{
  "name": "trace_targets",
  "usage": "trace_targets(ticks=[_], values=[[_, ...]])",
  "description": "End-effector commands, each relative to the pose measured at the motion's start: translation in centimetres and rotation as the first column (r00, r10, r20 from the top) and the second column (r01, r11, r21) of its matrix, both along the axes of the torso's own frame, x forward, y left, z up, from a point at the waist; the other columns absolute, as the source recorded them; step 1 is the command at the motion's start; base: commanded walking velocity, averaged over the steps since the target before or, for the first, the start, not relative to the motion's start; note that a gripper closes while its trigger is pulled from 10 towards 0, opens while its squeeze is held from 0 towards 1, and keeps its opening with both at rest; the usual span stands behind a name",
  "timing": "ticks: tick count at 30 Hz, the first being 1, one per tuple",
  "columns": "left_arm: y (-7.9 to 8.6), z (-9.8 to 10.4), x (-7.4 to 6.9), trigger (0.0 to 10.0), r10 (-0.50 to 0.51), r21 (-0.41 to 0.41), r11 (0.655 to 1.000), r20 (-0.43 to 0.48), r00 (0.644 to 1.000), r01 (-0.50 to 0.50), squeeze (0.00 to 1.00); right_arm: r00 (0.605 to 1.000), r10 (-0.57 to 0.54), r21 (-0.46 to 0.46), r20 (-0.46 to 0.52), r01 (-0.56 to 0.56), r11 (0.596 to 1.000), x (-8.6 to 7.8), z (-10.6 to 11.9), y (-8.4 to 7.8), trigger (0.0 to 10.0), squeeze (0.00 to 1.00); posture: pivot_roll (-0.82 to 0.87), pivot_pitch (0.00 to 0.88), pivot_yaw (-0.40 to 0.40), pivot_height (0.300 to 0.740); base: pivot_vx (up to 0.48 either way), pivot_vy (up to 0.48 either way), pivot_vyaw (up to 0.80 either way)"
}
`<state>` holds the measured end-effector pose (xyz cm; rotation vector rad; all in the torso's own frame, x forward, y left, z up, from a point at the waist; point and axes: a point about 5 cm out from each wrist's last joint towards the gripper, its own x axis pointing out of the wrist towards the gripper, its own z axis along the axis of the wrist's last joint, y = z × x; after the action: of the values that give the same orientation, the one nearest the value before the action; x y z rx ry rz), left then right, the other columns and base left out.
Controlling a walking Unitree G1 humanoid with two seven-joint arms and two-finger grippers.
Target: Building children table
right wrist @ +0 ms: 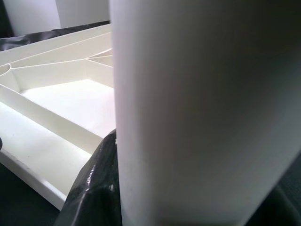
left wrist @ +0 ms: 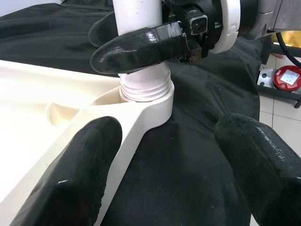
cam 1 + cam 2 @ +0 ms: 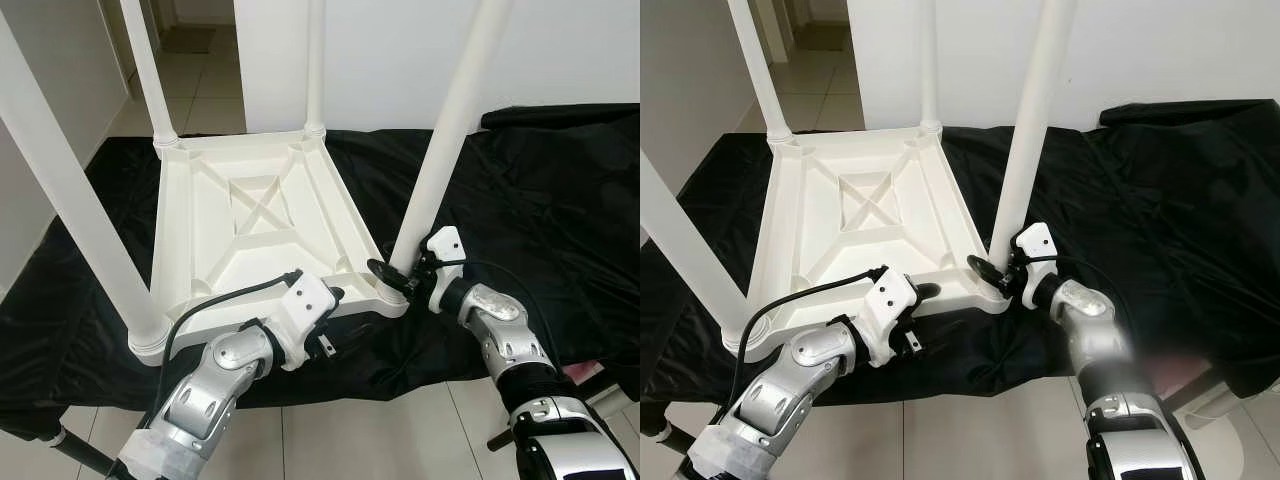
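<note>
A white plastic children's table (image 3: 250, 215) lies upside down on a black cloth, with its legs pointing up. My right gripper (image 3: 395, 275) is shut on the near right leg (image 3: 445, 140) just above the corner socket (image 2: 150, 106). The leg's threaded end (image 2: 143, 87) sits in that socket with some thread showing. My left gripper (image 3: 335, 318) is open at the table's near rim, beside that corner. One finger (image 2: 80, 174) lies over the rim and the other over the cloth. In the right wrist view the leg (image 1: 202, 108) is very close, with a black finger (image 1: 96, 188) against it.
The black cloth (image 3: 540, 200) covers the low surface under the table. Three other legs stand at the near left (image 3: 70, 200), far left (image 3: 150, 70) and far right (image 3: 315, 60). Tiled floor (image 3: 350, 430) lies in front, a white wall (image 3: 400, 50) behind.
</note>
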<state>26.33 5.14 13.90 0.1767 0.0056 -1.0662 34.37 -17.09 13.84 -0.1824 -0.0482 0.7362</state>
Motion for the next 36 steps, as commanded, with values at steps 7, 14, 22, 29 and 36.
trace_targets(ticks=[7, 14, 22, 29, 36], values=[[0.3, -0.1, 0.1, 10.0, 0.005, 0.017, 1.000, -0.001, 1.000, -0.005, 0.00, 0.998, -0.005, -0.022, -0.063, 0.004, 1.000, -0.3, -1.5, 0.2, 10.0, 0.00, 0.02, 0.000, 0.000, 0.740, 0.000, 0.000, 0.00], [0.1, -0.2, 0.0, 10.0, -0.003, 0.016, 1.000, -0.004, 1.000, 0.003, 0.00, 0.994, -0.108, 0.024, -0.014, 0.108, 0.994, -0.7, -1.3, 0.6, 10.0, 0.00, 0.01, 0.000, -0.002, 0.740, 0.000, 0.000, 0.00], [0.0, -0.3, 0.0, 10.0, -0.009, 0.016, 1.000, -0.009, 1.000, 0.009, 0.00, 0.973, -0.230, 0.041, 0.006, 0.229, 0.973, -1.0, -1.4, 0.7, 10.0, 0.00, 0.00, 0.000, -0.002, 0.740, 0.000, 0.000, 0.00], [-0.1, -0.5, -0.3, 10.0, -0.020, 0.017, 1.000, -0.016, 1.000, 0.020, 0.00, 0.893, -0.450, 0.129, -0.013, 0.448, 0.885, -2.2, -1.6, 2.8, 10.0, 0.00, -0.01, 0.000, 0.001, 0.740, 0.000, 0.000, 0.00], [-0.2, -0.6, -0.4, 10.0, -0.020, 0.015, 1.000, -0.021, 1.000, 0.020, 0.00, 0.818, -0.574, 0.156, -0.039, 0.573, 0.805, -3.2, -1.6, 4.5, 10.0, 0.00, -0.01, 0.002, -0.005, 0.740, 0.000, 0.000, 0.00]])
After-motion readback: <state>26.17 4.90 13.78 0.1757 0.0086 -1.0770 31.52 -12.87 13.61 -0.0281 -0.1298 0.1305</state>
